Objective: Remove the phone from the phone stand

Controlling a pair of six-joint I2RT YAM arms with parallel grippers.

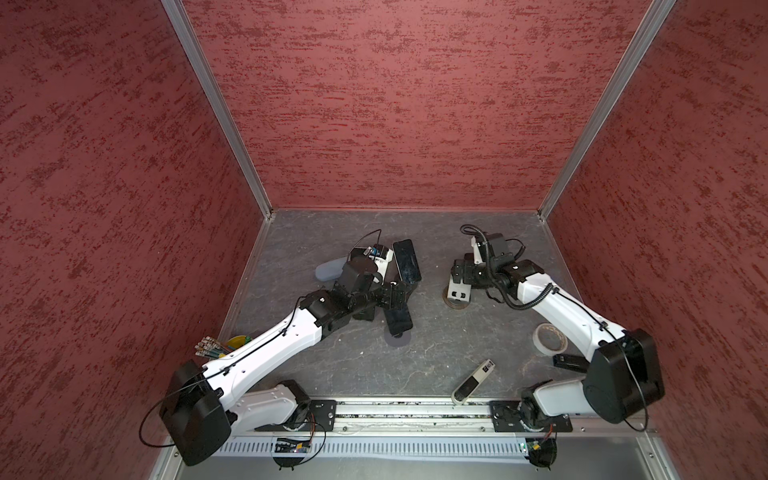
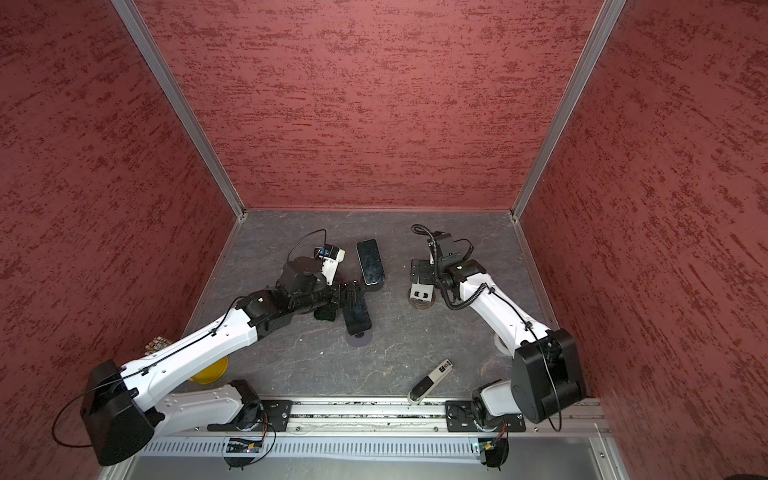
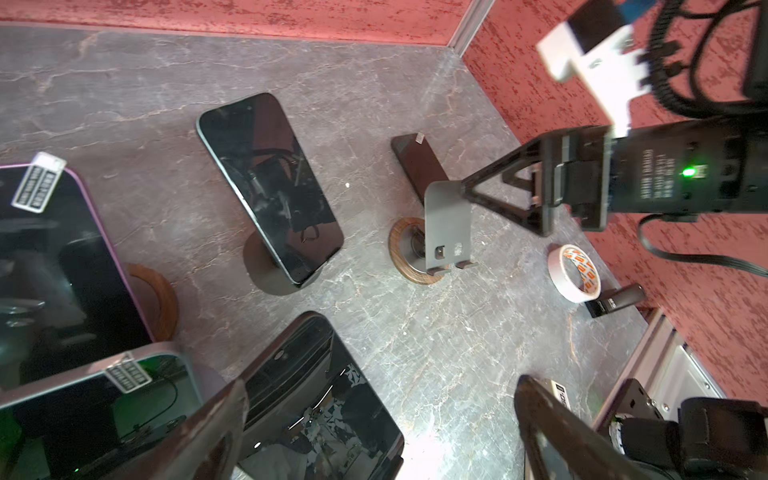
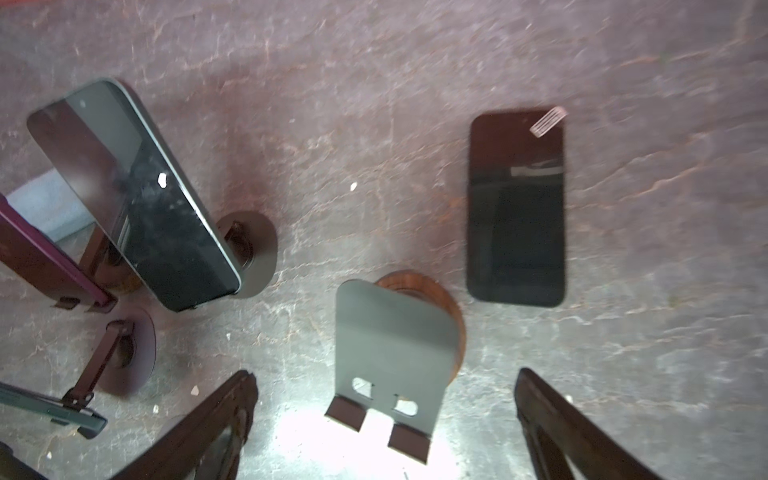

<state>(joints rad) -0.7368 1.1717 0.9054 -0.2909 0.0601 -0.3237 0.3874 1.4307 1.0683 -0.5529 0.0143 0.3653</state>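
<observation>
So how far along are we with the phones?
One looks done: a stickered phone lies flat beside the empty stand. Nothing in hand: right gripper open above that stand, left gripper open too. Left: other phones still sit on stands, like the green-edged phone and purple phone.
</observation>
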